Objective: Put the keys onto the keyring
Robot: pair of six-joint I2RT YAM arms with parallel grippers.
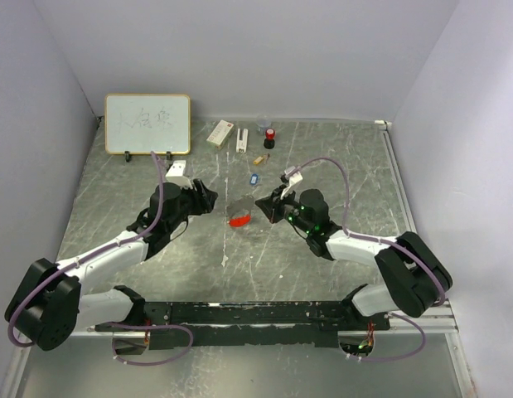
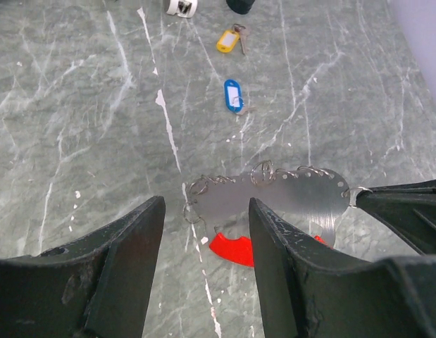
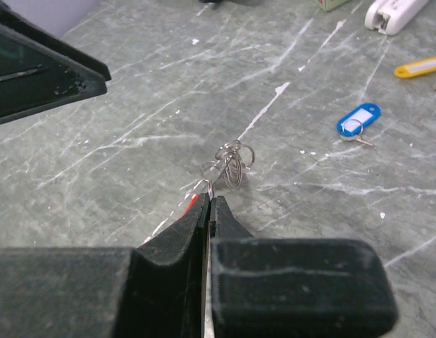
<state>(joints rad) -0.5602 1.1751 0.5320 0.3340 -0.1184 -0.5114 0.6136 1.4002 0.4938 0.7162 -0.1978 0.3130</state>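
Blue key (image 2: 233,95) and yellow key (image 2: 228,40) lie loose near the keyring (image 2: 288,193).

Keyring (image 1: 239,214) between left end effector (image 1: 210,197) and right end effector (image 1: 260,201), nearer key (image 1: 254,177) then farther key (image 1: 260,158) behind it.

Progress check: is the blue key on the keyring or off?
Off: blue key lies on the table, apart from the keyring.

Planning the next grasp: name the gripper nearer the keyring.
Right. The right gripper is shut on one end of the keyring; the left gripper hangs open near the other.
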